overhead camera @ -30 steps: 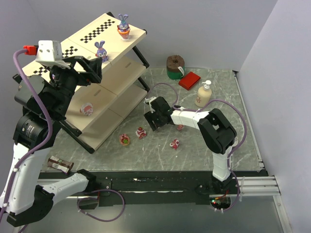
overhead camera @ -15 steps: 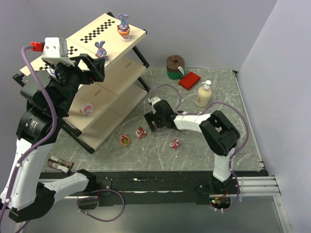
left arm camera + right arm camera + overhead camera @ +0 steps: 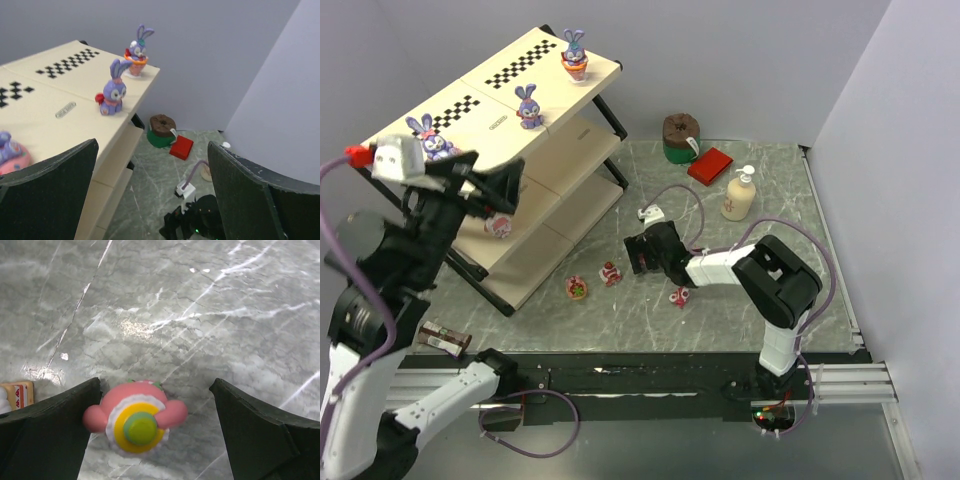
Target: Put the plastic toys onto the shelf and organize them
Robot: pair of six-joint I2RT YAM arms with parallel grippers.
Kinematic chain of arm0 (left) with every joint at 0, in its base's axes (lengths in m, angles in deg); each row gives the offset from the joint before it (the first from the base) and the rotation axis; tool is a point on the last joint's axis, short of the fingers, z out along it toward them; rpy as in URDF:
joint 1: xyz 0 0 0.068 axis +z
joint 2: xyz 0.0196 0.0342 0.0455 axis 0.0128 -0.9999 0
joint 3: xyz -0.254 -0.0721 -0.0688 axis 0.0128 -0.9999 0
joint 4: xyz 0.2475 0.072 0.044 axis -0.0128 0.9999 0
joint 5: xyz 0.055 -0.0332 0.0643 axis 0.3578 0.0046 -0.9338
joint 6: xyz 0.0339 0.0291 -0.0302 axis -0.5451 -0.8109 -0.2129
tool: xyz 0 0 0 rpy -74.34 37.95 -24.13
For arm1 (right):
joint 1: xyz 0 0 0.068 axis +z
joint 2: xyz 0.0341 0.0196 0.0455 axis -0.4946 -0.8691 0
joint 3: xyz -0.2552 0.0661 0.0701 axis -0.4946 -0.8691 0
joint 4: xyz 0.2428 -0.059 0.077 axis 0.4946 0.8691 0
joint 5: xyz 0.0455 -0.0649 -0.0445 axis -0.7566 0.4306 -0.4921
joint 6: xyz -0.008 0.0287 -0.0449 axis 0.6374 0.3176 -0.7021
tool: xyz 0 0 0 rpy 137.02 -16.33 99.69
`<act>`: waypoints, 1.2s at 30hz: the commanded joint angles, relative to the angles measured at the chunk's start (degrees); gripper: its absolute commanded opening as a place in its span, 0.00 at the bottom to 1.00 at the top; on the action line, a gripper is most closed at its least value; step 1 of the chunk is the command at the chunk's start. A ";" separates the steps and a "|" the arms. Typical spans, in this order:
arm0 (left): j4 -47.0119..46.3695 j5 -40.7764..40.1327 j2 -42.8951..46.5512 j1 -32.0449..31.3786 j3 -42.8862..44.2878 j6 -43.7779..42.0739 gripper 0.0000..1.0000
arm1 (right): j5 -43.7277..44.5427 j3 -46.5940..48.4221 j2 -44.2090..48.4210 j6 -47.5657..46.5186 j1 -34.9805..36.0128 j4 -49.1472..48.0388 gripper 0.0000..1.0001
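Note:
The shelf (image 3: pixel 490 120) stands at the far left, with three purple bunnies on its checkered top board (image 3: pixel 50 107): one (image 3: pixel 574 52), a second (image 3: pixel 528 106) and a third (image 3: pixel 430 138). A pink toy (image 3: pixel 498 226) sits on the middle board. Three small toys lie on the table (image 3: pixel 577 288), (image 3: pixel 611 273), (image 3: pixel 680 296). My left gripper (image 3: pixel 505 188) hangs open and empty beside the shelf's near end, its fingers (image 3: pixel 47 195) wide apart. My right gripper (image 3: pixel 636 256) is low over the table and open. A pink toy with a yellow-green middle (image 3: pixel 136 422) lies between its fingers, close to the left one.
A green-and-brown tin (image 3: pixel 680 138), a red box (image 3: pixel 710 165) and a cream pump bottle (image 3: pixel 740 195) stand at the back of the marble table. A brown packet (image 3: pixel 445 338) lies at the near left edge. Another small toy (image 3: pixel 15 394) shows at the right wrist view's left edge.
My left arm has drawn back from over the shelf's top board toward the near left, uncovering a third bunny there. My right arm has shifted slightly nearer and stays low over the table.

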 commanded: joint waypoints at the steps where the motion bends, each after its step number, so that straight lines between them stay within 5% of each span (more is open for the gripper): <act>1: -0.14 3.60 5.98 -0.16 -6.36 3.40 0.96 | 6.80 -4.83 1.39 3.27 2.07 -8.23 0.99; 3: 0.04 4.31 9.32 -0.16 -10.05 4.10 0.97 | 8.22 -5.54 0.86 2.57 3.21 -10.96 0.92; 9: 4.34 8.62 15.83 -0.16 -16.55 6.31 0.97 | 9.80 -9.50 0.16 0.72 6.11 -21.08 0.97; 16: 2.68 9.32 22.16 -0.16 -24.83 5.52 0.97 | 13.67 -8.62 -2.30 0.19 6.82 -24.07 0.67; 21: 0.13 9.58 24.98 -0.16 -28.52 6.39 0.96 | 15.16 -6.87 -3.36 1.07 6.91 -22.50 0.55; 26: 0.21 9.58 25.15 -0.16 -30.28 6.92 0.97 | 15.25 -8.00 -2.92 1.86 6.82 -23.80 0.57; 31: 0.57 9.58 26.82 -0.16 -30.02 5.34 0.96 | 13.50 -7.21 -0.65 1.33 6.74 -21.70 0.35; 36: 0.04 8.97 30.07 -0.16 -28.88 3.15 0.96 | 10.86 -2.48 5.60 1.16 7.08 -12.74 0.31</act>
